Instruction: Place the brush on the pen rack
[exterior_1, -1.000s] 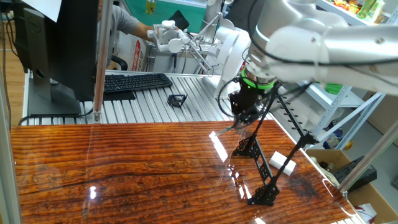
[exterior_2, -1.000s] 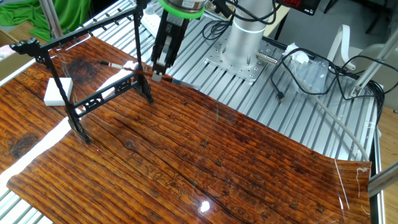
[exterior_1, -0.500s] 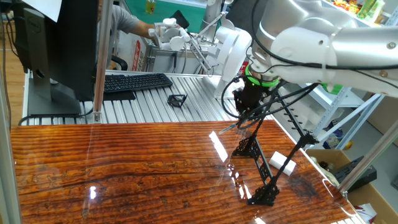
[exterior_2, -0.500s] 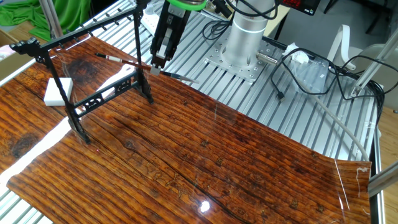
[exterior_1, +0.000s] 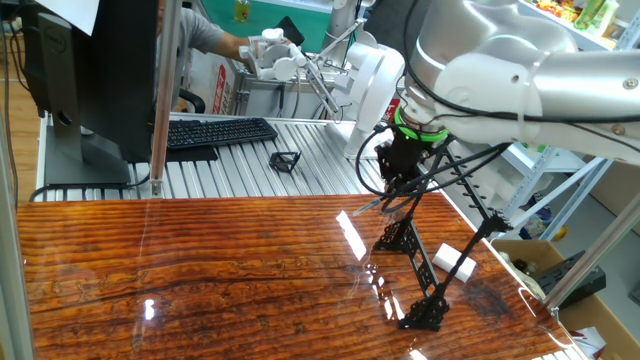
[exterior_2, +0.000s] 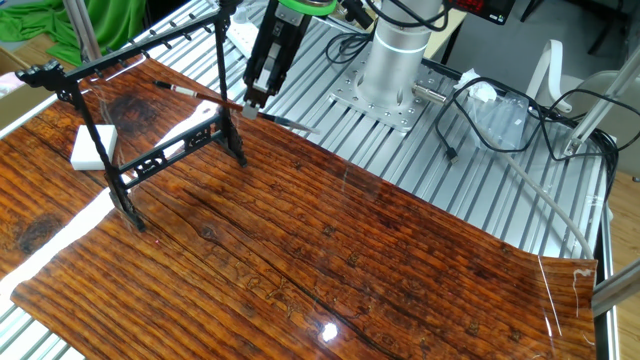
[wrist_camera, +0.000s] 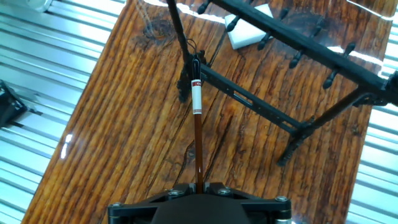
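While clamped shut, claw grips brush, beside pen rack.

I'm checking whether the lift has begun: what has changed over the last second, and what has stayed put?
The hand, shut on the brush, carried it slightly upward beside the pen rack; in the other fixed view the brush sits higher than a second ago. Since half a second ago the hand and brush rose a little. The pen rack and the white block stayed where they were.
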